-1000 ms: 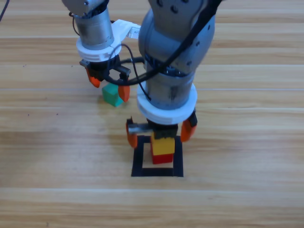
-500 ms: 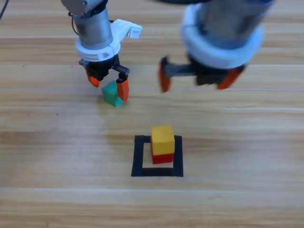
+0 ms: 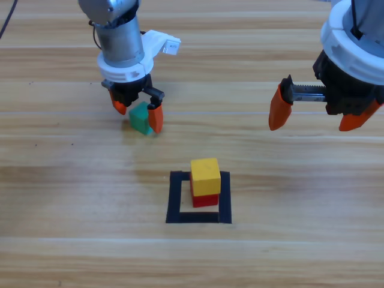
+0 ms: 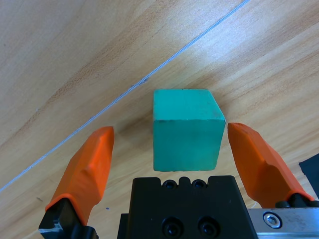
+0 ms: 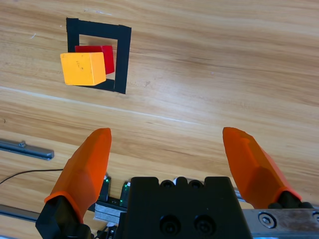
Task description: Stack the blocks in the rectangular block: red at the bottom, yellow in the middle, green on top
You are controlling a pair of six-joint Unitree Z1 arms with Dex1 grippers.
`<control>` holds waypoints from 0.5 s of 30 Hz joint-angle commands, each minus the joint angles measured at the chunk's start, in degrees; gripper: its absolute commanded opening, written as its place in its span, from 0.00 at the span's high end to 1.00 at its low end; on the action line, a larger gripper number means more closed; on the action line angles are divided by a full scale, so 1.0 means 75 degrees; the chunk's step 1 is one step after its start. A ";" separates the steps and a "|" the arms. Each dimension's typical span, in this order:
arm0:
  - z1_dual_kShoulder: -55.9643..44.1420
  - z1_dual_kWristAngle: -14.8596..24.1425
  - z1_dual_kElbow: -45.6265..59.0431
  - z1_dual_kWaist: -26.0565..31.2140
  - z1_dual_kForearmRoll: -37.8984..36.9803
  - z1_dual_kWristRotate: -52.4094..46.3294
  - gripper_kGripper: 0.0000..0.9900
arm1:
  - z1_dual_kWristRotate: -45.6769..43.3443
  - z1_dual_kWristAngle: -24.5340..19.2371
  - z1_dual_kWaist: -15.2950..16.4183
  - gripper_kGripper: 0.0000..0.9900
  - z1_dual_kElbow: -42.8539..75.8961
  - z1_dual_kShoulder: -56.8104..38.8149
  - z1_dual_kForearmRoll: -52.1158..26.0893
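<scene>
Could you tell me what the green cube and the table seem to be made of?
Green cube: probably painted wood or plastic, matte, with dark scuffs along its sharp edges. Table: wood or wood-look laminate, with visible grain and plank seams and a light sheen.

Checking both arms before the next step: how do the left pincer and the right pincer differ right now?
The left pincer is low at the table, straddling the green cube; the right pincer hangs out to the right with nothing between its jaws. In the wrist views, the left one faces the green cube, the right one looks toward the yellow cube stacked on red. Both are open.
</scene>
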 commanded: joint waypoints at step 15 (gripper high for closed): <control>0.0486 -0.0194 -0.0099 -0.0127 0.0045 0.0033 0.67 | -0.2029 0.1731 -0.0443 0.00 0.0437 -0.0119 -0.0358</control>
